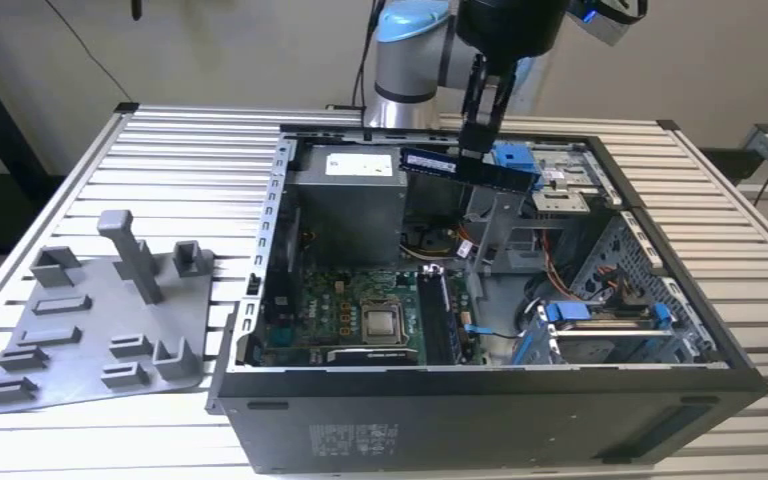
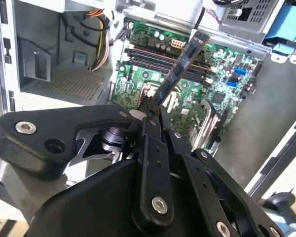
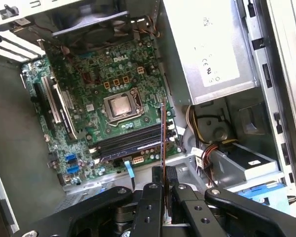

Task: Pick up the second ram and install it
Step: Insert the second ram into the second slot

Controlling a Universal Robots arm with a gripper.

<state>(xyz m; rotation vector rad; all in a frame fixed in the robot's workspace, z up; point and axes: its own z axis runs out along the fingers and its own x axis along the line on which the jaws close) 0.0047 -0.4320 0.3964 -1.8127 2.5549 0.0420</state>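
We see the gripper (image 1: pixel 475 148) clamped on the ram (image 1: pixel 471 168), which hangs above the open case (image 1: pixel 491 400) in the upper centre of the exterior view. In the second wrist view the ram (image 2: pixel 180 66) juts from the pinched fingers over the motherboard (image 2: pixel 222 89), well clear of its slots (image 2: pixel 153 54). The tray (image 1: pixel 91 340) lies on the table (image 1: pixel 731 200) at the exterior view's left.

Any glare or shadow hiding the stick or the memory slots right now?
Exterior view: inside the case it is shadowed, but the ram is lit clearly. Second wrist view: even light on the memory slots. First wrist view: the power supply glares bright; slots readable.
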